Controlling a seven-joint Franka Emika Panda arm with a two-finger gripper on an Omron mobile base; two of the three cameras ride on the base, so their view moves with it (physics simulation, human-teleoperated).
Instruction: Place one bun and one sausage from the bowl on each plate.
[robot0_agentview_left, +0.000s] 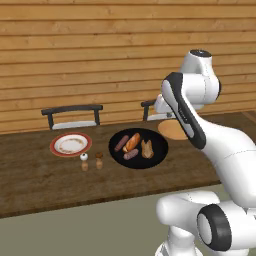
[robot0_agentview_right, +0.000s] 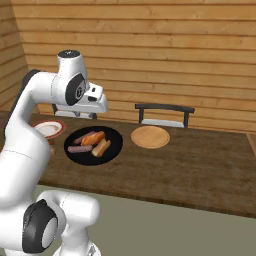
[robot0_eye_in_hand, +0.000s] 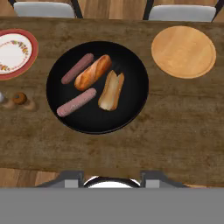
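Observation:
The black bowl (robot0_eye_in_hand: 131, 114) (robot0_agentview_left: 156, 159) (robot0_agentview_right: 114, 149) sits mid-table and holds two sausages (robot0_eye_in_hand: 78, 68) (robot0_eye_in_hand: 76, 102), a golden bun (robot0_eye_in_hand: 92, 72) and a paler tan bun (robot0_eye_in_hand: 111, 90). To its left lies the red-rimmed white plate (robot0_eye_in_hand: 15, 52) (robot0_agentview_left: 71, 144) (robot0_agentview_right: 48, 129), with nothing on it. On the bowl's right is the plain tan plate (robot0_eye_in_hand: 183, 51) (robot0_agentview_left: 172, 131) (robot0_agentview_right: 150, 136), also bare. My gripper (robot0_eye_in_hand: 111, 177) hangs high above the table's near edge, looking straight down. Its fingertips stand apart with nothing between them.
Two small shakers (robot0_agentview_left: 84, 161) (robot0_agentview_left: 99, 160) (robot0_eye_in_hand: 19, 98) stand between the white plate and the bowl, near the front. Behind the table are two chairs (robot0_agentview_left: 72, 116) (robot0_agentview_right: 164, 115) against a wooden wall. Bare tabletop (robot0_agentview_right: 200, 165) stretches to the right.

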